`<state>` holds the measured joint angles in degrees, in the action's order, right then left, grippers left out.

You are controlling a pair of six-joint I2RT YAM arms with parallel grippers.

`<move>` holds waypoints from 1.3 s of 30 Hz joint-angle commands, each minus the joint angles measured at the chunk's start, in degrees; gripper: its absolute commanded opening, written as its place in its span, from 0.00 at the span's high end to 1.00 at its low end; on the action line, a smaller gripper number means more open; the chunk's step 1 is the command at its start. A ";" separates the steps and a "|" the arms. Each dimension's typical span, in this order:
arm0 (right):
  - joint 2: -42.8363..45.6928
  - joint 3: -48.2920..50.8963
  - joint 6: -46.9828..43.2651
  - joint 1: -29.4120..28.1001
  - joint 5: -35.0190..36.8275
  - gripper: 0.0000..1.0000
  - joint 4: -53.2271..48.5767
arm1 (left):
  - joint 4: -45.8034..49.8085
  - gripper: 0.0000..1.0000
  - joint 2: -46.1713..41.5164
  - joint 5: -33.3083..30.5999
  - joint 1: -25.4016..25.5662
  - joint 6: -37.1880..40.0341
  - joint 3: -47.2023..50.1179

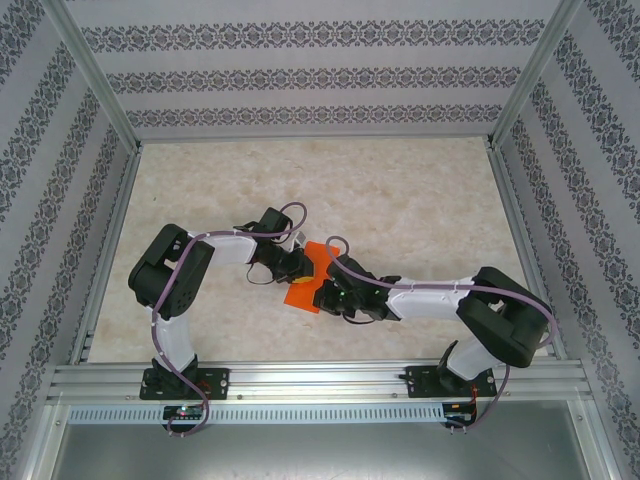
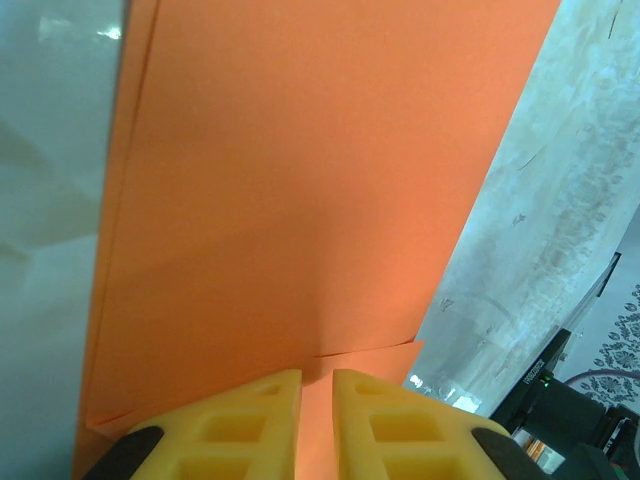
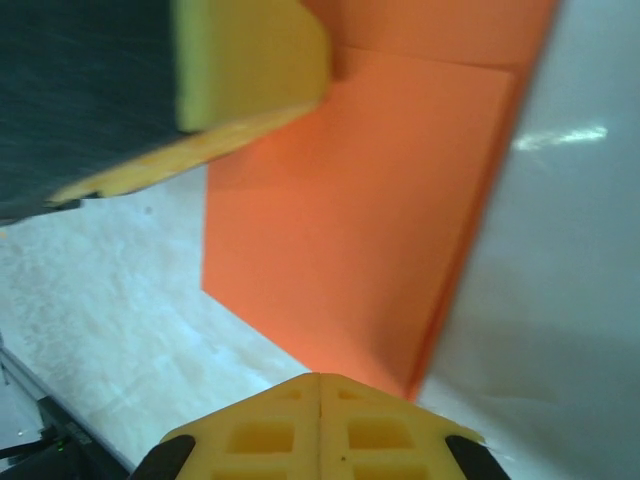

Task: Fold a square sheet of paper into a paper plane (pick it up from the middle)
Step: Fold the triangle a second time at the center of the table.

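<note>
The pale counter carries nothing but the work, which sits just toward 6 o'clock of its centre. The left arm reaches in from 8 o'clock and the right arm from 4 o'clock, and they meet over the orange paper.

The paper is no flat square now. Stacked edges run down its 9 o'clock side in the left wrist view, and a second layer steps across it in the right wrist view. It is doubled over at least once but is not yet a pointed plane, so I judge this to be an early-to-middle fold. It seems to be lying on the counter under the arms, though I cannot be sure.

The left tool is slightly open over the paper, with the orange showing through the thin slit between its fingers. The right tool is pressed together. A corner of the paper ends at its tips, toward 1 o'clock of them, and I cannot tell whether that corner is caught.

The next move calls for lining up the layers edge to edge on the counter. One tool should hold it down while the other rubs the crease flat. A hard tug from either side could tear the thin paper or skew the fold.
</note>
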<state>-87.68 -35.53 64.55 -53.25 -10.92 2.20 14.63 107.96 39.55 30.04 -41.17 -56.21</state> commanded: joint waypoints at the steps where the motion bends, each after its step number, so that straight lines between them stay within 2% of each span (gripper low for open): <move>1: -3.54 -1.87 -0.98 -0.53 -1.30 0.93 1.24 | 2.72 0.81 2.12 -4.75 -0.06 0.21 0.85; 8: -7.09 4.94 3.82 -0.95 -1.82 0.94 7.56 | 3.24 0.81 1.92 -5.06 -0.02 0.62 0.88; 16: 0.45 3.12 1.31 -1.33 -0.56 0.93 1.68 | 3.11 0.82 1.98 -5.13 -0.07 0.13 0.58; 20: -2.93 5.30 2.35 -1.49 0.12 0.94 1.70 | 3.12 0.82 1.97 -4.98 -0.08 0.11 0.26; 23: -4.83 8.22 4.20 -1.74 -1.08 0.94 5.45 | 3.54 0.82 1.95 -4.83 -0.03 0.43 0.12; 31: 6.64 3.83 0.52 -1.56 4.43 0.94 -5.35 | 3.56 0.82 1.94 -4.75 -0.05 0.33 0.13; 34: 7.48 3.10 0.08 -0.80 4.44 0.93 -1.81 | 3.63 0.82 1.83 -4.66 -0.03 0.38 0.05; 39: 1.10 1.09 0.77 -0.36 1.67 0.93 7.55 | 3.65 0.81 1.89 -4.63 -0.05 0.26 -0.34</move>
<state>-83.33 -32.36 66.08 -54.22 -8.69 4.54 14.87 107.96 39.33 30.04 -41.15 -56.31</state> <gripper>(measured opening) 0.071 0.186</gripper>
